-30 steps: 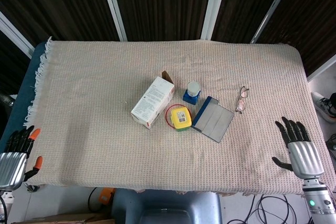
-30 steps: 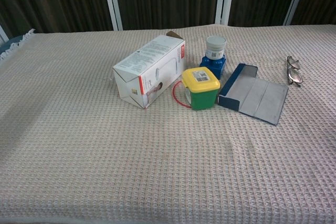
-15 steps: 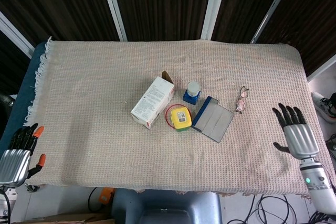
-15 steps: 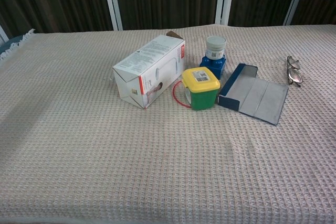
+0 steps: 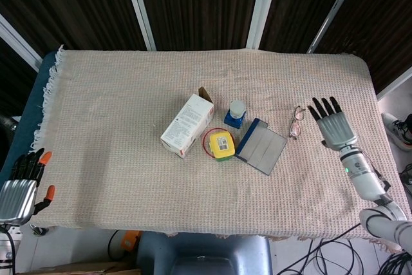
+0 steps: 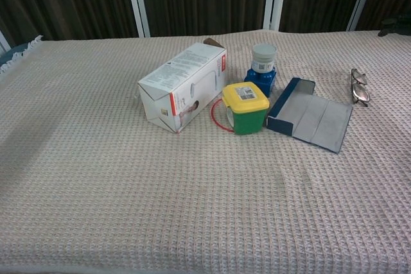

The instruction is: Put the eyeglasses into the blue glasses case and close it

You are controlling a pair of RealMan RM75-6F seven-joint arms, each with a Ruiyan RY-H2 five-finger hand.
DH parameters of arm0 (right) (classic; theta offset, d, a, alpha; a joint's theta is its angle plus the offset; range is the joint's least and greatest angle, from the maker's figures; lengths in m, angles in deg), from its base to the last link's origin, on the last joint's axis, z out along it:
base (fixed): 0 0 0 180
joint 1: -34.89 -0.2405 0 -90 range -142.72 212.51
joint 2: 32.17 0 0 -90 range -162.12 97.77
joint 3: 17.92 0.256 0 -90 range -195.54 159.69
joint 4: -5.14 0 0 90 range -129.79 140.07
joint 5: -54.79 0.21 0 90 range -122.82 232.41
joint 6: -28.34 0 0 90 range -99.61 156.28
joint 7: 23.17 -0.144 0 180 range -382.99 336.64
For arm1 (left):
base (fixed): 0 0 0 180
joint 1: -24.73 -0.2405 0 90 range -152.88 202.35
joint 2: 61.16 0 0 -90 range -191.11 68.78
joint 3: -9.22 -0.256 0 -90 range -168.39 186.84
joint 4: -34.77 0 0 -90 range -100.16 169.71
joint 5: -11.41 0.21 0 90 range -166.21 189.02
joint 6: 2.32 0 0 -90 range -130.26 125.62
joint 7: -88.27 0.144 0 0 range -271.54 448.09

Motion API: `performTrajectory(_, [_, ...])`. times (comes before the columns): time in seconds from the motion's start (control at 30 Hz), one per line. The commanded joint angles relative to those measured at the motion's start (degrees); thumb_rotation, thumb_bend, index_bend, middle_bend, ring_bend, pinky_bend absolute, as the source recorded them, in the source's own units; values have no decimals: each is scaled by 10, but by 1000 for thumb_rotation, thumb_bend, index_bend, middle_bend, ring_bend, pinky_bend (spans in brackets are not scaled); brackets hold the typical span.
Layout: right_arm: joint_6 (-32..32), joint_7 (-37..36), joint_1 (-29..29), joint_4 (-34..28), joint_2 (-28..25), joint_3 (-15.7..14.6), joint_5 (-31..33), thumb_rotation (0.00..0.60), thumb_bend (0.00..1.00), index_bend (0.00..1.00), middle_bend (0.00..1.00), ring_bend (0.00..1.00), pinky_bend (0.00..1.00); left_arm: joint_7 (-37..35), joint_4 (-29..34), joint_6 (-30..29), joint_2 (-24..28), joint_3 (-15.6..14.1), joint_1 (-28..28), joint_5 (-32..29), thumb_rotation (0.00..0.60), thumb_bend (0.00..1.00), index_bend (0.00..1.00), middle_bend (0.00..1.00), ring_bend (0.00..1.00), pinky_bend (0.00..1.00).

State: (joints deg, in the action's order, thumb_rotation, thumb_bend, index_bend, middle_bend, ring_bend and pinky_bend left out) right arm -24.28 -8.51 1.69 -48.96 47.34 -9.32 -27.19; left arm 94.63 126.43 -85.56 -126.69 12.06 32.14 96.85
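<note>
The eyeglasses [image 5: 296, 122] [image 6: 359, 86] lie folded on the cloth, right of the blue glasses case [image 5: 261, 146] [image 6: 310, 115], which lies open and flat with its grey lining up. My right hand [image 5: 333, 123] hovers open, fingers spread, a short way right of the eyeglasses and apart from them; only a dark tip [image 6: 393, 28] shows at the right edge of the chest view. My left hand [image 5: 19, 188] hangs open off the table's front left corner, holding nothing.
A white carton [image 5: 187, 125] [image 6: 183, 85], a yellow-lidded green box [image 5: 219, 144] [image 6: 246, 108] with a red ring, and a blue-based white jar [image 5: 235, 113] [image 6: 262, 65] stand left of the case. A beige woven cloth [image 5: 129, 94] covers the table.
My right hand has moved from the table's front right edge up and inward, now beside the eyeglasses. The left hand barely moved. Nothing on the table shifted.
</note>
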Motion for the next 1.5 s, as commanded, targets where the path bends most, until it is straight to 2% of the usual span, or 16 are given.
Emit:
performTrajectory(0.03, [33,-43,-46,80,45,-30,-48,600,267,259,0,0,0,8,2,4,-2,2,1,-7,600,426,0,0,0,30])
performTrajectory(0.17, [65,-52,-72,138,77,-51,-66,600,267,259,0,0,0,14,3,9,-4,2,4,-10,600,426,0,0,0,30])
performTrajectory(0.4, [106,-44,-98,204,115,-68,-72,600,281,259,0,0,0,16,3,8,-5,4,5,-13,600,426,0,0,0,30])
performTrajectory(0.53, [126,-42,-106,228,128,-68,-63,600,327,261,0,0,0,17,3,9,-6,5,5,-16,600,426,0,0,0,30])
performTrajectory(0.7, [145,-20,-116,255,142,-70,-57,600,327,258,0,0,0,23,5,8,-7,3,5,-14,600,425,0,0,0,30])
performTrajectory(0.97, [191,7,-129,301,174,-56,-26,600,327,257,0,0,0,25,7,5,-8,2,4,-12,600,424,0,0,0,30])
performTrajectory(1.2, [200,12,-126,311,177,-56,-17,600,327,258,0,0,0,22,6,1,-7,2,2,-12,600,424,0,0,0,30])
performTrajectory(1.5, [199,33,-95,275,142,-63,-4,600,327,296,0,0,0,18,7,-3,-5,-3,0,-2,600,424,0,0,0,30])
